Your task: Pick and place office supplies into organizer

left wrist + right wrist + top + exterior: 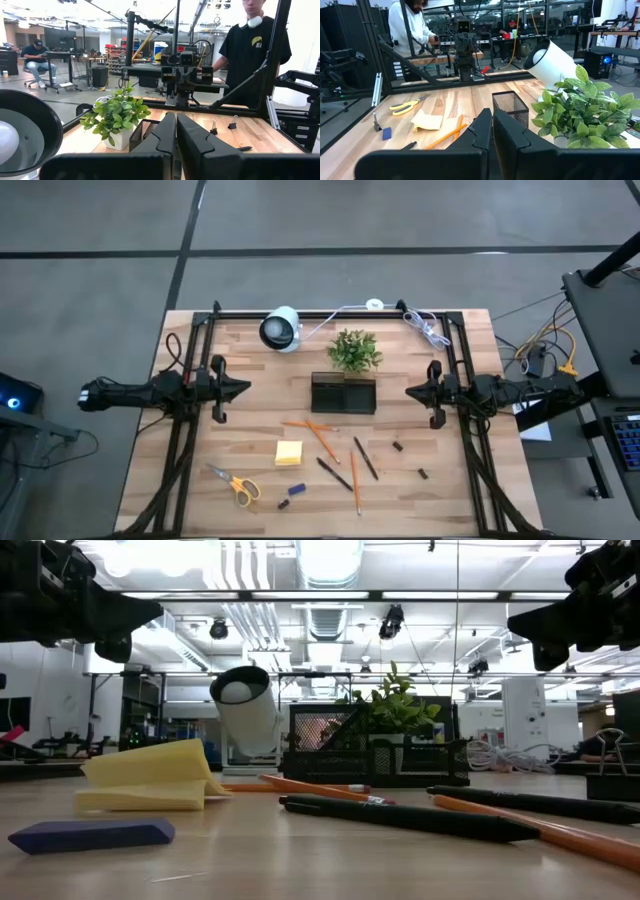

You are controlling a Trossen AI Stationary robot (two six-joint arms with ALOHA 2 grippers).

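Observation:
The black mesh organizer (343, 393) stands mid-table in front of a green plant. Nearer the front edge lie a yellow sticky-note pad (289, 452), yellow-handled scissors (235, 485), orange pencils (318, 435), dark pens (364, 457), a small blue block (296, 490) and tiny dark clips (398, 447). My left gripper (246, 389) hovers shut at the table's left, level, pointing at the organizer. My right gripper (410, 391) hovers shut at the right, facing it. Both hold nothing.
A white round lamp stands at the back beside the potted plant (354, 351). Black frame rails (190, 430) run along both table sides and the back. A white cable (425, 328) lies at the back right. People stand beyond the table ends.

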